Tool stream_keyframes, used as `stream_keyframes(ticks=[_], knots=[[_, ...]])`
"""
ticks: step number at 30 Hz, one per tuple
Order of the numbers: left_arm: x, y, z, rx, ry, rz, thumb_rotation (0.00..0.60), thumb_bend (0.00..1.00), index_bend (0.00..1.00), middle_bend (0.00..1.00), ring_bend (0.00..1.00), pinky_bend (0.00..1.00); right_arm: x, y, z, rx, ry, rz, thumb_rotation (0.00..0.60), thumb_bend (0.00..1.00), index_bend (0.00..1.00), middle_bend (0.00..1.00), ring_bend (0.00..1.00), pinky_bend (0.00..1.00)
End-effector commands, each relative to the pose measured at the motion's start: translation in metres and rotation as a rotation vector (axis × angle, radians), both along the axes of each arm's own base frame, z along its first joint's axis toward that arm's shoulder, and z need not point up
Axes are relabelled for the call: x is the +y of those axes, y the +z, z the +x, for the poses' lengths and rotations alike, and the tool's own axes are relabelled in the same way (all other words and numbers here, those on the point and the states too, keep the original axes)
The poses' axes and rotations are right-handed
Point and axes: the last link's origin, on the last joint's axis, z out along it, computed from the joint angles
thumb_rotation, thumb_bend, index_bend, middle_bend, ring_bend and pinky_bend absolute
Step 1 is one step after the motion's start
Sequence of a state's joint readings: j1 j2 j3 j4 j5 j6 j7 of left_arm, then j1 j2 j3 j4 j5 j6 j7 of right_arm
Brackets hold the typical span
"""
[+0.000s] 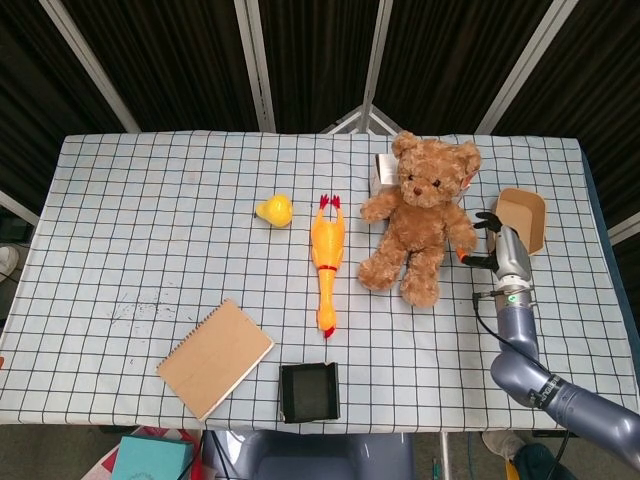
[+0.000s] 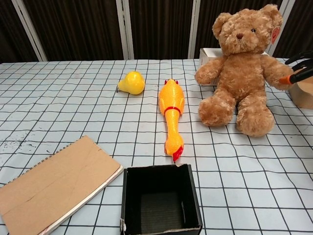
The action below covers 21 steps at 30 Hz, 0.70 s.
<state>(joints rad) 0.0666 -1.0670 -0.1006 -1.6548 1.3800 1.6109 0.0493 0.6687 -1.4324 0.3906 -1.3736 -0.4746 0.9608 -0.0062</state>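
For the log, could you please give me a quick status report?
Right hand open, fingers at teddy bear arm. Left hand not in view. Cardboard tray just beside it.

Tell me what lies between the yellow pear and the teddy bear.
The rubber chicken lies between the pear and the bear, lengthwise toward the table's near edge, touching neither. Both views show it; otherwise just bare checked cloth.

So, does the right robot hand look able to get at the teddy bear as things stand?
Probably yes. The right robot hand sits beside the teddy bear, its fingertips at the bear's paw, with nothing between them; the cardboard tray lies on the hand's other side.
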Motion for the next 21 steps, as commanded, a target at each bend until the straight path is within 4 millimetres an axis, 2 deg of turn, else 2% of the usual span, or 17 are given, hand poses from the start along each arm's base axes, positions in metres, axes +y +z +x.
stream_keyframes(ticks=[1, 10, 21], knots=[[0.0, 0.001, 0.0, -0.002, -0.001, 0.001, 0.6, 0.27, 0.21, 0.0, 0.0, 0.13, -0.001, -0.002, 0.005, 0.006, -0.002, 0.0, 0.6, 0.28, 0.23, 0.3, 0.19, 0.0], [-0.001, 0.004, -0.001, -0.011, -0.003, 0.005, 0.6, 0.27, 0.21, 0.0, 0.0, 0.14, -0.006, -0.005, 0.015, 0.034, -0.014, -0.012, 0.6, 0.29, 0.23, 0.3, 0.19, 0.0], [-0.001, 0.005, -0.002, -0.016, 0.0, 0.005, 0.6, 0.27, 0.21, 0.0, 0.0, 0.13, -0.016, -0.009, 0.006, 0.111, -0.068, -0.052, 0.6, 0.29, 0.29, 0.38, 0.22, 0.0]])
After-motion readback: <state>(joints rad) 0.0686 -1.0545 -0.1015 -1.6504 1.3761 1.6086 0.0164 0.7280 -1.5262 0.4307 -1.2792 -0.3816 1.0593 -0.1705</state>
